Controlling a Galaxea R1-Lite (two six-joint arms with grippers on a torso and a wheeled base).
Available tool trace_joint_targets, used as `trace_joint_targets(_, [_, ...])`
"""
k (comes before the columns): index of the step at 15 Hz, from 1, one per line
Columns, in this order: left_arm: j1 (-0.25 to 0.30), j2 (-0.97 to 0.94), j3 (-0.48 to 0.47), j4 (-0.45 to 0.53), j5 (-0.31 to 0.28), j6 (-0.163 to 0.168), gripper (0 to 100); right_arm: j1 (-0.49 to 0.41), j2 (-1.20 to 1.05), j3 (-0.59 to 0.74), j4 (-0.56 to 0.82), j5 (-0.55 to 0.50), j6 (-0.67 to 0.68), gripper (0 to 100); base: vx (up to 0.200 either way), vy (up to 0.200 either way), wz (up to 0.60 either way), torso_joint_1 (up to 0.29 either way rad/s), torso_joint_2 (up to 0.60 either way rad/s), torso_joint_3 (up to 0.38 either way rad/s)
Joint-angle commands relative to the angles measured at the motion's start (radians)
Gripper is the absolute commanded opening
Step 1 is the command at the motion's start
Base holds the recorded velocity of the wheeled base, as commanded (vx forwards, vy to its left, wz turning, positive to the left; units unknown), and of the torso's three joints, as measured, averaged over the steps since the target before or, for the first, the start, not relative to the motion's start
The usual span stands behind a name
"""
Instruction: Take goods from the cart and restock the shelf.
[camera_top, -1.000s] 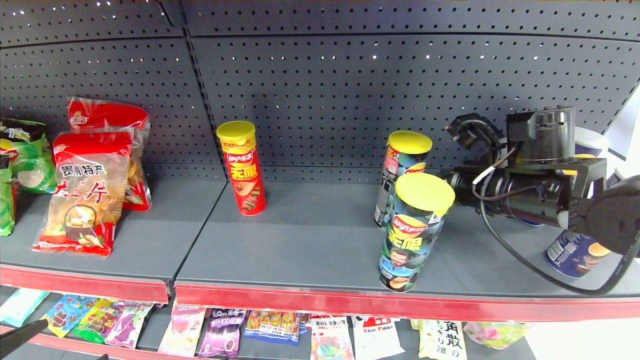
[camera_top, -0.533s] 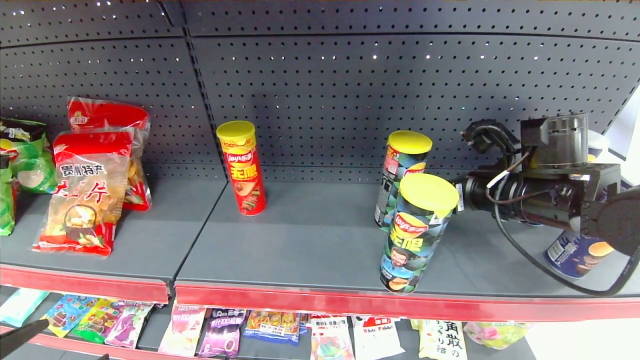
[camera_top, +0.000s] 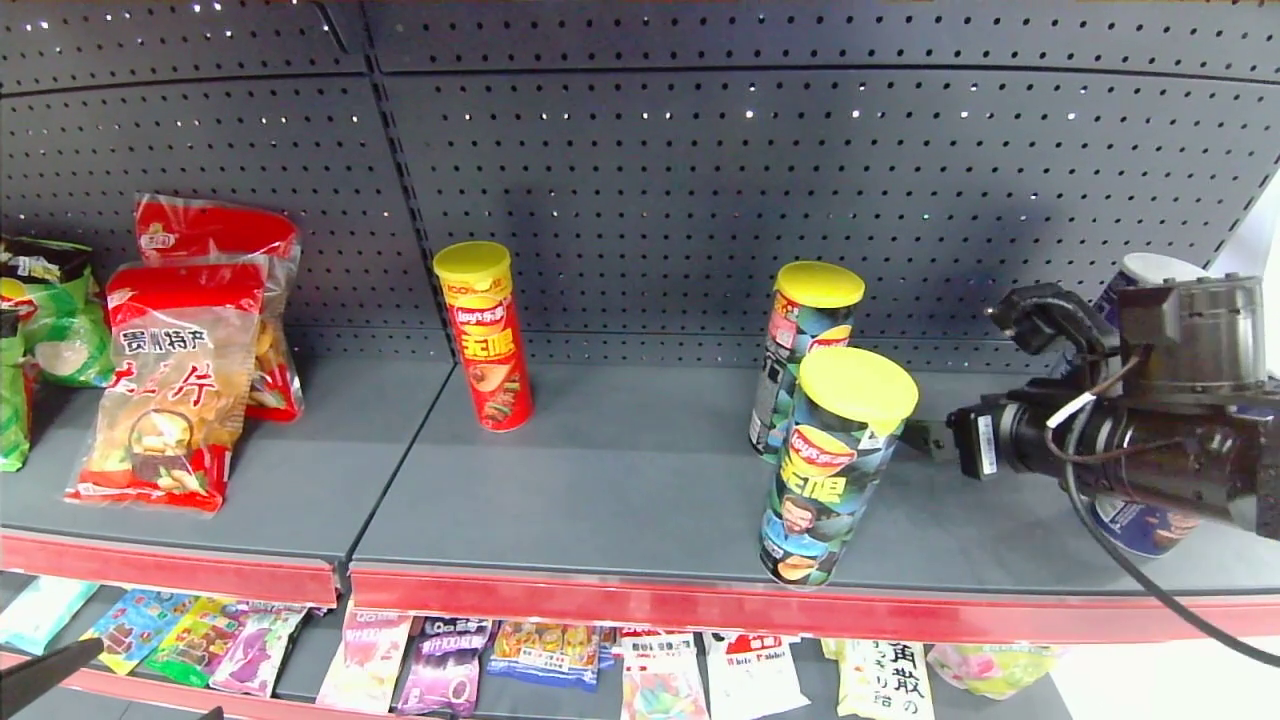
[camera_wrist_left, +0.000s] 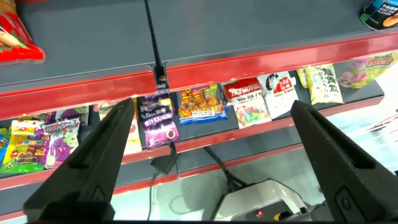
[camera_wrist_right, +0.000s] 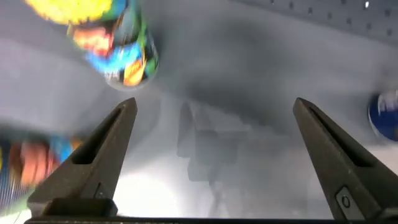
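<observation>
A grey shelf (camera_top: 620, 500) with a red front lip runs before a dark pegboard wall (camera_top: 700, 180). Near that lip stands the green can (camera_top: 835, 465) with a yellow lid, upright and free. Just to its right is the right gripper (camera_top: 918, 437), its fingers (camera_wrist_right: 93, 168) spread wide with nothing between them. Over the last second this arm has pulled back rightward from the can, which has kept its place. A matching can (camera_top: 808, 340) stands just behind, a red can (camera_top: 487, 340) well to the left, and a blue can (camera_top: 1135, 522) behind the arm. Snack bags (camera_top: 170, 390) lie at the far left. The left gripper (camera_wrist_left: 212, 104), fingers also spread, hangs before the sweet packets (camera_wrist_left: 199, 106) below the shelf's lip.
</observation>
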Motion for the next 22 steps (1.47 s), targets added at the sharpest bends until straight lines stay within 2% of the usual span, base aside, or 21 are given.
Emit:
trace_joint_targets(1, [0.0, 0.007, 0.0, 0.0, -0.001, 0.0, 100, 0.004, -0.117, 0.101, 0.0, 0.008, -0.003, 100, 0.0, 0.0, 0.0, 0.0, 0.0, 0.0])
trace_joint_targets(6, [0.0, 0.013, -0.003, -0.003, -0.009, -0.002, 100, 0.012, -0.306, 0.222, -0.002, 0.161, 0.0, 100, 0.0, 0.0, 0.0, 0.0, 0.0, 0.0])
trace_joint_targets(8, [0.0, 0.013, -0.003, -0.003, -0.009, -0.002, 100, 0.066, -0.341, 0.219, -0.003, 0.209, 0.003, 100, 0.0, 0.0, 0.0, 0.0, 0.0, 0.0])
trace_joint_targets(11, [0.0, 0.015, -0.009, -0.003, -0.009, -0.002, 100, 0.135, -0.362, 0.228, -0.002, 0.222, 0.0, 100, 0.0, 0.0, 0.0, 0.0, 0.0, 0.0])
trace_joint_targets(12, [0.0, 0.013, -0.011, -0.003, -0.009, 0.0, 100, 0.145, -0.362, 0.231, -0.002, 0.253, 0.003, 100, 0.0, 0.0, 0.0, 0.0, 0.0, 0.0])
trace_joint_targets(14, [0.0, 0.013, -0.014, -0.003, -0.009, -0.002, 100, 0.148, -0.359, 0.253, -0.002, 0.38, -0.005, 100, 0.0, 0.0, 0.0, 0.0, 0.0, 0.0])
trace_joint_targets(15, [0.0, 0.013, -0.014, -0.003, -0.009, -0.002, 100, 0.148, -0.35, 0.257, -0.002, 0.4, -0.006, 100, 0.0, 0.0, 0.0, 0.0, 0.0, 0.0])
trace_joint_targets(22, [0.0, 0.018, -0.023, -0.005, -0.009, 0.0, 100, 0.219, -0.247, 0.179, -0.003, 0.423, -0.005, 100, 0.0, 0.0, 0.0, 0.0, 0.0, 0.0])
